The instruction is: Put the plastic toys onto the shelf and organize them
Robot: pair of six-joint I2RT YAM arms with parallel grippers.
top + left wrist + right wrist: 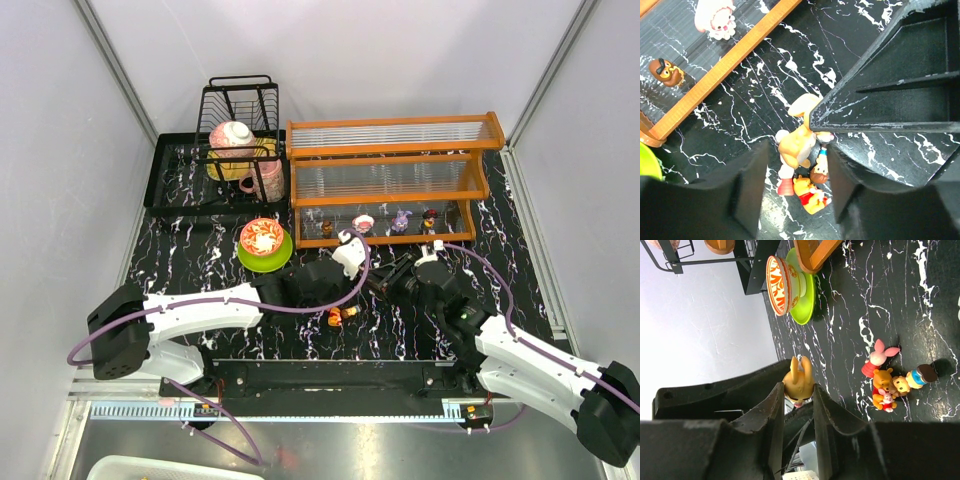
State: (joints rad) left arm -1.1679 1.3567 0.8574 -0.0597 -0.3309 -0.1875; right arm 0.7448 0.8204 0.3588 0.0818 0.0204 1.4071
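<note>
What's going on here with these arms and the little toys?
The right gripper is shut on a rabbit toy over the table, in front of the shelf. The left gripper sits close by it with jaws open, holding nothing. A few more toys lie on the table, and four already stand on the shelf's bottom tier.

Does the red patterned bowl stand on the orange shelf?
No, the bowl sits on a green plate on the table, left of the shelf.
</note>
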